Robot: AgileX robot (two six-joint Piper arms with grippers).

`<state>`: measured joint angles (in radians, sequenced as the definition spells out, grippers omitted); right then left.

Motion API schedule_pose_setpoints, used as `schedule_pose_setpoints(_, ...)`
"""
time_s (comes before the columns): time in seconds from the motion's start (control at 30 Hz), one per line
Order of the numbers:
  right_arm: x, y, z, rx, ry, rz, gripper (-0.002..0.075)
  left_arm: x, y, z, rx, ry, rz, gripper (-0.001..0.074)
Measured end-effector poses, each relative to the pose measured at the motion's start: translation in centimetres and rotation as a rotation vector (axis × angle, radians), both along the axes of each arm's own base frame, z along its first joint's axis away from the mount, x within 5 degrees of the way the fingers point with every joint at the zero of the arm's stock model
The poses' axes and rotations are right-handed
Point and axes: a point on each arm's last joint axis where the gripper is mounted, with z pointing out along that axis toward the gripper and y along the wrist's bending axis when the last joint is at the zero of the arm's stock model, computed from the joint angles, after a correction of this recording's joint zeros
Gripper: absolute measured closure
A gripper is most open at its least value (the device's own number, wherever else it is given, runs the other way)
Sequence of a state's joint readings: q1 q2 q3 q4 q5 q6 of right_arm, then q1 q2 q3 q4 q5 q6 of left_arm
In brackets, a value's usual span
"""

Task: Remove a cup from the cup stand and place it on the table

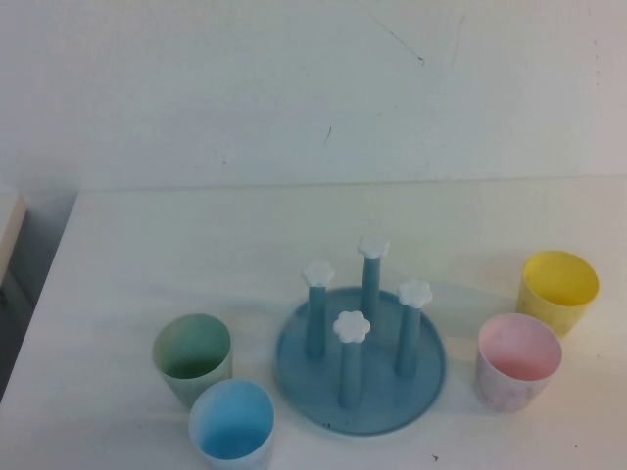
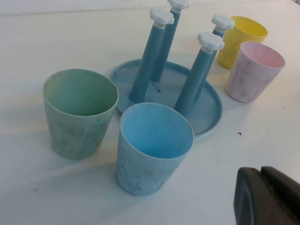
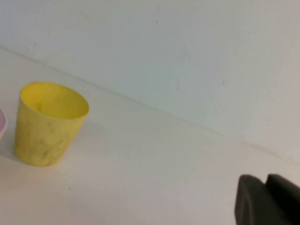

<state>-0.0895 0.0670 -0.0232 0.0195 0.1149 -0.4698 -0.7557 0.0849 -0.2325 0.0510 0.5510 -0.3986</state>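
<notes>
The light blue cup [image 1: 232,426] stands upright on the white table [image 1: 147,255], just left of the cup stand [image 1: 294,364]. In the left wrist view the cup [image 2: 153,147] is in front of the stand [image 2: 211,110]. The stand's four pegs with white flower caps are bare. My left gripper [image 2: 261,172] is shut and empty, well above the table, apart from the cup. My right gripper [image 3: 266,180] is shut and empty, over bare table away from the yellow cup [image 3: 49,123]. Neither gripper shows in the high view.
A green cup [image 1: 193,357] stands next to the light blue one. A pink cup [image 1: 518,360] and the yellow cup [image 1: 557,289] stand right of the stand. A white wall rises behind the table. The table's left edge [image 1: 44,284] is near.
</notes>
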Motion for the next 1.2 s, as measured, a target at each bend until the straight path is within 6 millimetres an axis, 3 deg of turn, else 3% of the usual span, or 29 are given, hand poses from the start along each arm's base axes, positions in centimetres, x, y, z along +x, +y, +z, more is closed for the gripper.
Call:
schedule_pose_setpoints(0.2, -0.4, -0.2, -1.6, 0.030, 0.023, -0.032, 0.0683, 0.0, 0.0, 0.0, 0.000, 0.000, 0.000, 0.0737)
schedule_pose_setpoints(0.47, -0.9, -0.6, -3.3, 0.086, 0.210, -0.091, 0.0685, 0.0, 0.0, 0.0, 0.000, 0.000, 0.000, 0.0737)
schedule_pose_setpoints(1.2, -0.9, -0.6, -3.4, 0.091, 0.215, -0.094, 0.0685, 0.0, 0.0, 0.0, 0.000, 0.000, 0.000, 0.0737)
